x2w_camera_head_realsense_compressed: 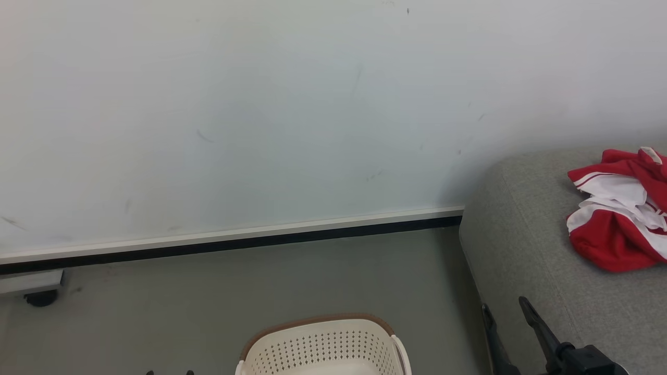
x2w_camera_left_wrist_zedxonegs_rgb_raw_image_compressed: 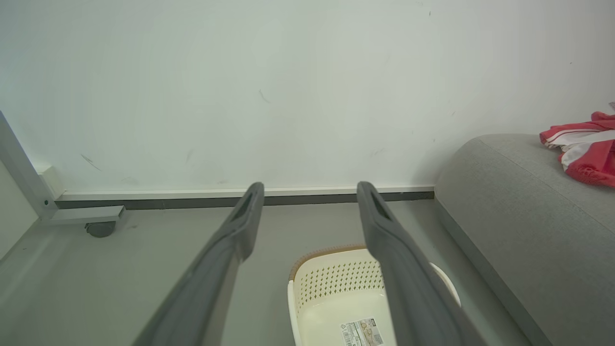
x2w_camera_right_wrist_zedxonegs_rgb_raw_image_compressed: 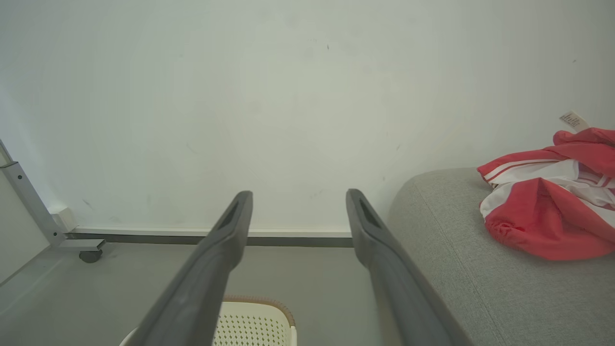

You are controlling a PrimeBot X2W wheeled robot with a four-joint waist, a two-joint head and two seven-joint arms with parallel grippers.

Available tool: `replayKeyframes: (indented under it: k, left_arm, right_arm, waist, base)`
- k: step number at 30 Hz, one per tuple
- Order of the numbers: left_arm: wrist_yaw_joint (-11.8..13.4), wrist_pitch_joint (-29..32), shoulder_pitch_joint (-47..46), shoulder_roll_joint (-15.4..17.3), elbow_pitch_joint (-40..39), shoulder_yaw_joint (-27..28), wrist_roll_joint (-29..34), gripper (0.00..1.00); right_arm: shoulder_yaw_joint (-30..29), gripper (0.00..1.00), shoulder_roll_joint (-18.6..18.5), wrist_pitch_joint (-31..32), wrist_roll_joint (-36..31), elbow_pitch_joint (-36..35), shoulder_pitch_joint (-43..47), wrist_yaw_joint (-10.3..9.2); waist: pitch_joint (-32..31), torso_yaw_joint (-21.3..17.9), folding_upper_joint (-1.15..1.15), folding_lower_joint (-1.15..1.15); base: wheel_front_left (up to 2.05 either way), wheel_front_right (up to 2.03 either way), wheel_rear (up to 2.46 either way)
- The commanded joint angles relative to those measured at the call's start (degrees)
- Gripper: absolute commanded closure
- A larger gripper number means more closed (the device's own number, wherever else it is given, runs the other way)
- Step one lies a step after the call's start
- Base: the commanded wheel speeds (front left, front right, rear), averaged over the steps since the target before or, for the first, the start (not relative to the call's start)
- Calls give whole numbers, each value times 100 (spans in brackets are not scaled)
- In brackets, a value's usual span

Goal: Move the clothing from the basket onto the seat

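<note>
Here, wide apart and empty-handed

The left gripper (x2w_camera_left_wrist_zedxonegs_rgb_raw_image_compressed: 310, 190) is holding its dark fingers wide apart, pinching nothing. The cream perforated plastic basket (x2w_camera_head_realsense_compressed: 323, 346), brown-rimmed, is being cut off by the bottom edge. The right gripper (x2w_camera_head_realsense_compressed: 504, 304) is gaping likewise beside the rounded grey woven seat (x2w_camera_head_realsense_compressed: 521, 234), where the crumpled red-and-white clothing (x2w_camera_head_realsense_compressed: 617, 208) is lying, running past the right edge.

Clothing (x2w_camera_head_realsense_compressed: 615, 219) lies on seat (x2w_camera_head_realsense_compressed: 521, 250), basket (x2w_camera_head_realsense_compressed: 323, 349) on floor (x2w_camera_head_realsense_compressed: 208, 302)

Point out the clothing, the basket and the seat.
clothing (x2w_camera_head_realsense_compressed: 615, 245), head view, red lower fold.
basket (x2w_camera_head_realsense_compressed: 323, 346), head view, holed far wall.
seat (x2w_camera_head_realsense_compressed: 521, 234), head view, bare grey surface.
</note>
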Motion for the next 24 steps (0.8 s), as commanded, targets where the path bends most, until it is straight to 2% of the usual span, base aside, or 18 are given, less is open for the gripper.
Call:
replayKeyframes:
  k: [1,6,7,12,24]
  left_arm:
    - [-30,-27,34,1,25,46,51,0]
    - [-112,-27,33,-71,32,126,136,0]
    - [-95,0,0,-78,21,115,118,100]
    - [-111,31,24,-157,250,80,99,100]
    - [-218,304,-191,-228,373,162,-1113,100]
  right_arm:
    - [20,0,-7,-8,35,5,24,-1]
    - [24,0,-1,-8,47,-4,21,-1]
    - [11,100,0,0,32,-3,1,0]
    - [30,100,24,8,56,215,142,0]
    - [-238,100,30,251,1411,201,86,0]
  waist:
    - [7,8,0,-1]
    - [22,25,0,-1]
    - [22,25,0,0]
    - [24,27,0,0]
    - [72,35,0,0]
  base:
    - [0,0,0]
    - [0,0,0]
    - [0,0,0]
    - [0,0,0]
    - [0,0,0]
